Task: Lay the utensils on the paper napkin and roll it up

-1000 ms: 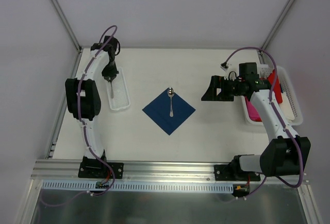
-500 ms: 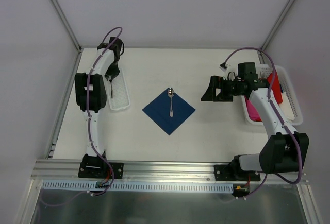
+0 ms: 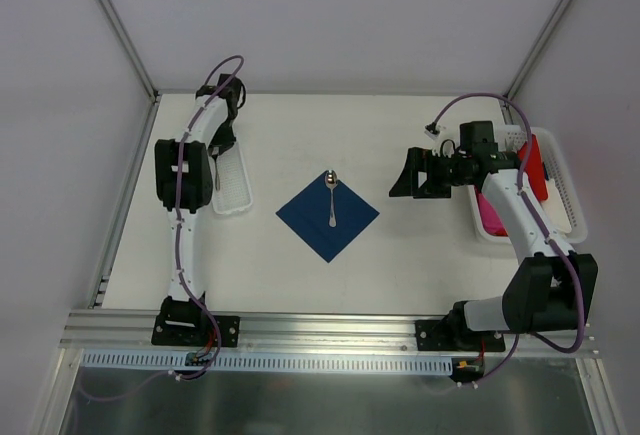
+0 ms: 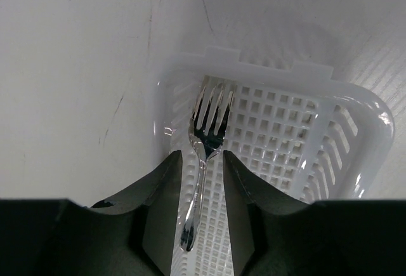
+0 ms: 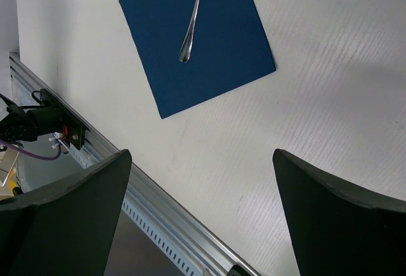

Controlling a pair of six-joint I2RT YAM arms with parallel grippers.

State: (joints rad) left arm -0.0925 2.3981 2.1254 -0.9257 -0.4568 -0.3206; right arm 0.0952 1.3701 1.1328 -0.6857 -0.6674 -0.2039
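A dark navy napkin (image 3: 327,217) lies as a diamond at the table's middle, with a silver spoon (image 3: 332,200) on its far half. Both show in the right wrist view: napkin (image 5: 216,54), spoon (image 5: 192,22). My left gripper (image 3: 216,147) points down into the white tray (image 3: 238,195). In the left wrist view its fingers straddle a silver fork (image 4: 206,136) lying on the tray's grid (image 4: 355,111), with a small gap on each side; the left gripper (image 4: 199,155) is open. My right gripper (image 3: 400,177) hovers wide open and empty right of the napkin; it also shows in its wrist view (image 5: 203,155).
A white basket (image 3: 563,170) at the right edge holds red (image 3: 533,170) and pink (image 3: 490,213) plastic pieces, under my right forearm. The table's metal front rail (image 5: 95,162) runs along the near side. Frame posts stand at the back corners.
The left arm's elbow has swung toward the back and right while its gripper stayed over the white tray. The right arm, napkin and spoon have hardly moved.
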